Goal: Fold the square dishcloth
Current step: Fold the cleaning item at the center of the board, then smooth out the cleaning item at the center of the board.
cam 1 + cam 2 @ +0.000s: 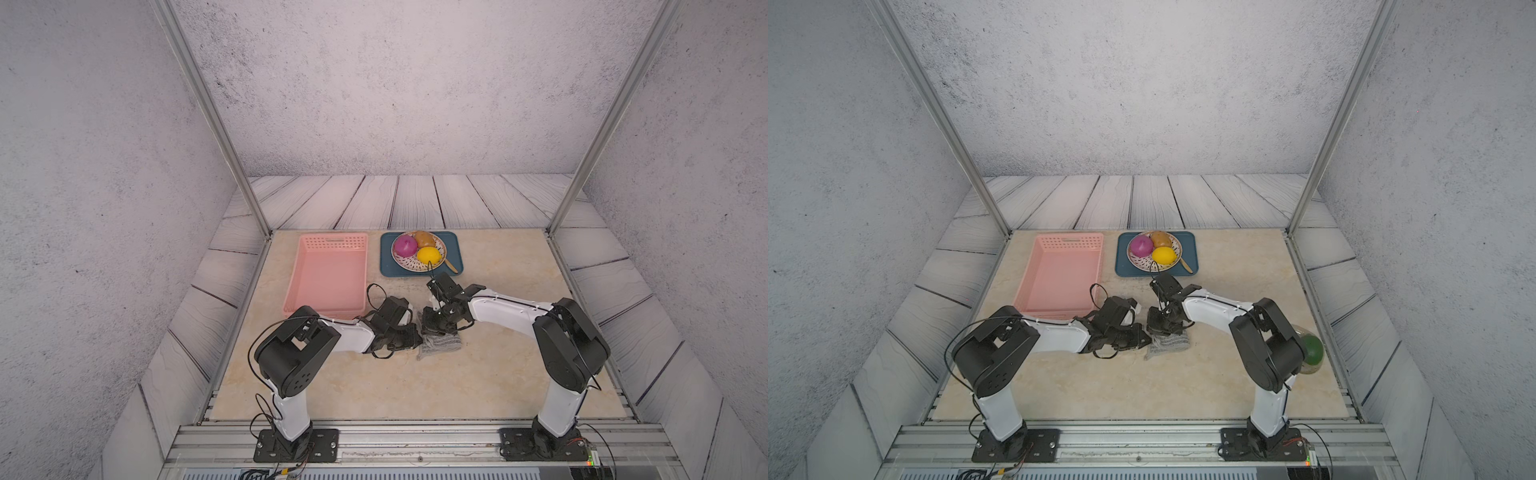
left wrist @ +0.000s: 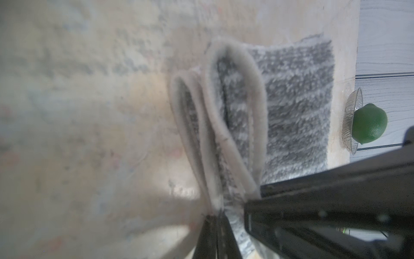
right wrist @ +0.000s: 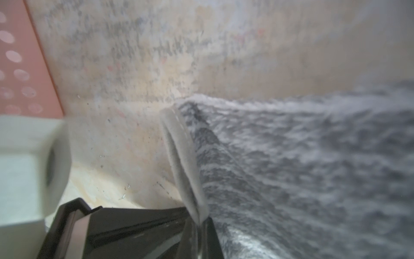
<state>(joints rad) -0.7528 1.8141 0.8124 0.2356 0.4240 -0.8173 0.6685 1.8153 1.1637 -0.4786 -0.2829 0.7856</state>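
Note:
The square dishcloth lies bunched into a small layered bundle at the middle of the table, grey with whitish stripes in both top views. My left gripper meets it from the left and my right gripper from behind. In the left wrist view the left gripper is shut on the cloth's pale hem, where looped layers stand up. The right wrist view has the right gripper shut on a doubled hem edge, with the rest of the dishcloth spreading away from it.
A pink basket stands just behind the left arm. A blue tray at the back holds a plate of round fruit. A green lime in a clear bowl sits at the table's right edge, behind the right arm.

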